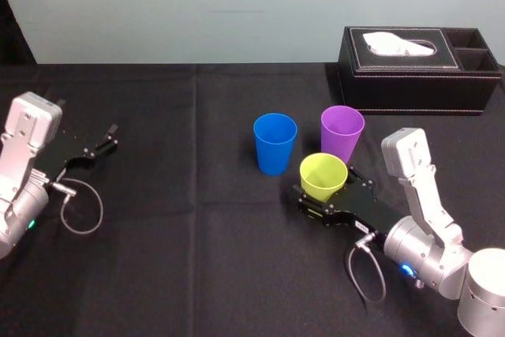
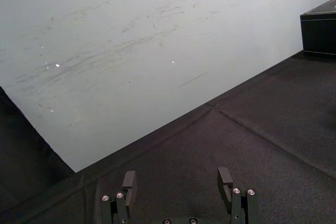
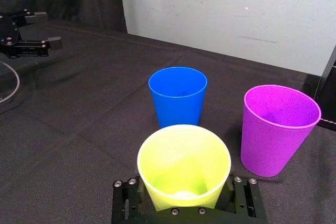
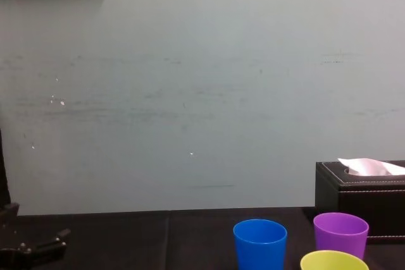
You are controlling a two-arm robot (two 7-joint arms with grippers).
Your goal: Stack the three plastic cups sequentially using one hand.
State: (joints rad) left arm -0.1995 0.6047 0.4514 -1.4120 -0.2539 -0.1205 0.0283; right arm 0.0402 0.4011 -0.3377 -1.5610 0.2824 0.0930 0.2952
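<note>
Yellow-green tapered plastic cup (image 3: 184,163) stands upright on the black-clothed desk (image 1: 197,258), flanked low down by the closing fingers of my right gripper (image 1: 330,193), just in front of the blue plastic cup (image 1: 274,142) and the purple plastic cup (image 1: 342,132), while my left gripper (image 1: 109,138) rests far left, fingers apart.

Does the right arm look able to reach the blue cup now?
Probably yes. The right gripper sits around the yellow-green cup, and the blue cup stands just beyond, nothing between them. The left gripper is parked far off.
</note>
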